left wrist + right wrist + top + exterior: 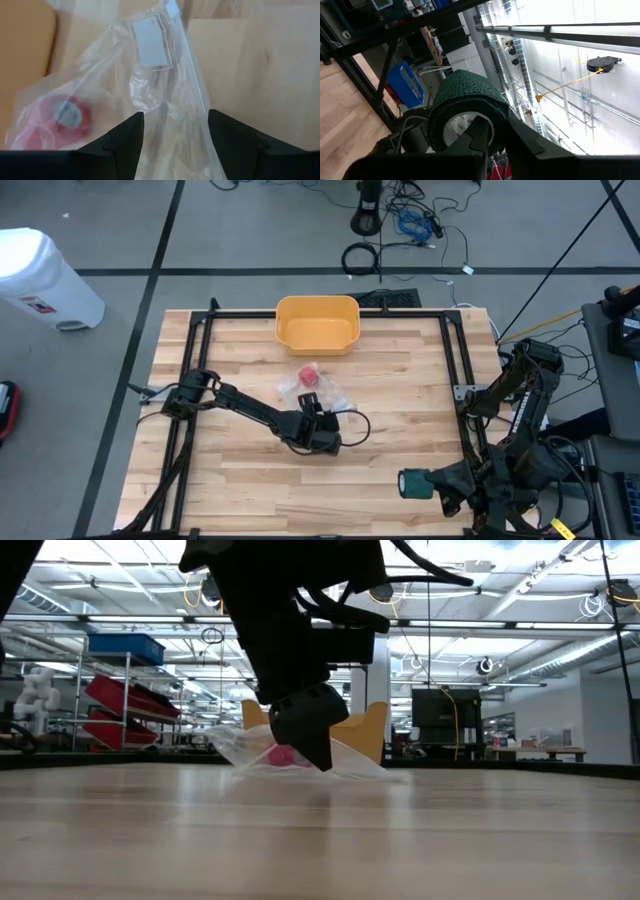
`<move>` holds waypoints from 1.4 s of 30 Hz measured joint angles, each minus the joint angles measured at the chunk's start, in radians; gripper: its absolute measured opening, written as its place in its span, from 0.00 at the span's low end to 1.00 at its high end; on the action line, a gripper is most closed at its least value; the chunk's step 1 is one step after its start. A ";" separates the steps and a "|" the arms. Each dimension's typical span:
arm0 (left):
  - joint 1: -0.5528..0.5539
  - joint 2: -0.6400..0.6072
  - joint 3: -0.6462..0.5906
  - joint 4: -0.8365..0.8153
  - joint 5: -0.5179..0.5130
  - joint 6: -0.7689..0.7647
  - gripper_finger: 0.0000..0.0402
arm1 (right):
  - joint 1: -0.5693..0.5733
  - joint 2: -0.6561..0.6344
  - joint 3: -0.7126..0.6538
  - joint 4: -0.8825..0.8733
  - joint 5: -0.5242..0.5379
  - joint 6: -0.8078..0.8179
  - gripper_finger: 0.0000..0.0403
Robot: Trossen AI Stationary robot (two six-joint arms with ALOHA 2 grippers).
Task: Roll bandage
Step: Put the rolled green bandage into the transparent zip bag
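Wooden worktop [400, 440] carried a yellow bin [317, 323] at the middle of its far edge. Clear plastic bag [318, 387] lay flat near the worktop centre, just on the near side of the bin, with a red bandage roll [309, 374] inside it. Left gripper [322, 412] sat low at the bag's near edge, fingers apart around the plastic. Right gripper [428, 484] was at the near right corner, fingers clamped on a green bandage roll [413, 483], lifted off the worktop.

Two dark jointed arms [255, 412], black cables.
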 joint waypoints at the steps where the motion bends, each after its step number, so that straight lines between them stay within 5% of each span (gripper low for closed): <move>1: 0.000 0.000 0.000 0.000 -0.008 0.000 0.57 | 0.001 0.000 0.000 0.000 0.000 0.000 0.10; 13: 0.000 0.000 0.000 -0.044 -0.067 -0.002 0.57 | 0.001 0.000 0.000 0.000 0.000 -0.006 0.10; 19: -0.001 0.000 0.000 -0.042 0.026 -0.002 0.57 | 0.001 0.000 0.000 0.000 0.000 -0.006 0.10; 30: 0.001 0.000 0.000 -0.047 -0.070 -0.003 0.53 | 0.001 0.000 0.000 0.000 0.001 -0.006 0.10; 42: -0.002 0.001 0.000 -0.015 0.013 -0.002 0.48 | 0.001 0.000 0.000 0.000 0.001 -0.006 0.10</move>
